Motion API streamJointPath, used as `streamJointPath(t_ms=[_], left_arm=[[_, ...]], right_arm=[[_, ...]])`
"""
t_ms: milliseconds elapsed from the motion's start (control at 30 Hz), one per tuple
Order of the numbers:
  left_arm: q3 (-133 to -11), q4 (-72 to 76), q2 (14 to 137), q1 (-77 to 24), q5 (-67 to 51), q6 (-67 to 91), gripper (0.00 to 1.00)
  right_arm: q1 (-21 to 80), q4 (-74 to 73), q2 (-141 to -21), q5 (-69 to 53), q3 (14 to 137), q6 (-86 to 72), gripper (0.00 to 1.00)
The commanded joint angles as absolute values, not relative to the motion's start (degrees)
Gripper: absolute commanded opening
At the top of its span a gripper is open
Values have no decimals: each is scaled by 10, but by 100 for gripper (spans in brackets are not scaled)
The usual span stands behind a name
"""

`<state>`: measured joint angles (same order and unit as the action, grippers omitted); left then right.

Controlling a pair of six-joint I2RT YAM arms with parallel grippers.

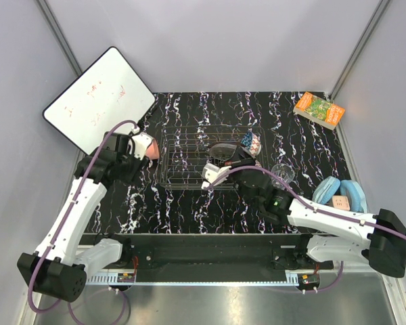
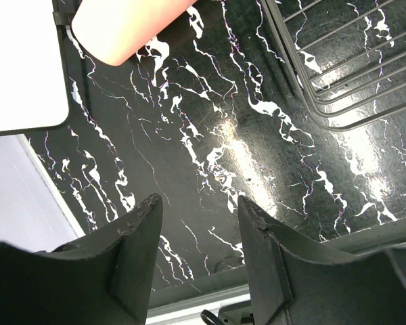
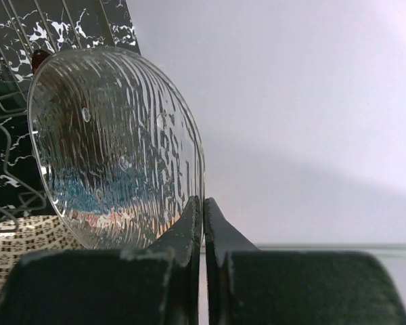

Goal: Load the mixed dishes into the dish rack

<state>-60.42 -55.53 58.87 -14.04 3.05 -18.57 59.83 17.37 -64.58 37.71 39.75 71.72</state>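
The right claw [image 3: 203, 200] is closed on the rim of the glass bowl [image 3: 115, 149]. Its two fingers pinch the edge, and the bowl stands on its side just ahead of them, leaning to their left in the wrist view. Seen from above, this claw holds the bowl over the right part of the rack [image 1: 183, 159]. Below the glass bowl, at the lower left of the claw, a piece of the beige bowl [image 3: 17, 254] shows; I cannot tell if it lies inside the rack. The blue bowl [image 1: 252, 142] is a little beyond the claw and to its right, at the right end of the rack. The small glass [image 1: 283, 172] stands on the table [image 1: 189, 210], to the right of the claw.

The left claw [image 2: 199, 203] is half open and there is nothing between its fingers. The pink cup [image 2: 122, 27] is ahead of it, a little to the left, apart from the fingertips. The corner of the rack is ahead to the right of this claw, and the white board [image 2: 20, 68] is ahead to its left.
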Motion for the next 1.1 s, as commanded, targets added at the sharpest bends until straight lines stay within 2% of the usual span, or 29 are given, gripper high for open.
streamJointPath(t_ms=[0, 467, 767, 1067], left_arm=[[-613, -525, 594, -142, 26, -176, 52], [-614, -519, 595, -142, 26, -181, 52], [-617, -515, 610, -142, 21, -181, 52], [-616, -510, 622, -142, 17, -178, 52]], right_arm=[[593, 204, -633, 331, 400, 805, 0], [548, 228, -681, 279, 356, 835, 0], [548, 235, -697, 265, 389, 867, 0], [548, 201, -658, 254, 424, 896, 0]])
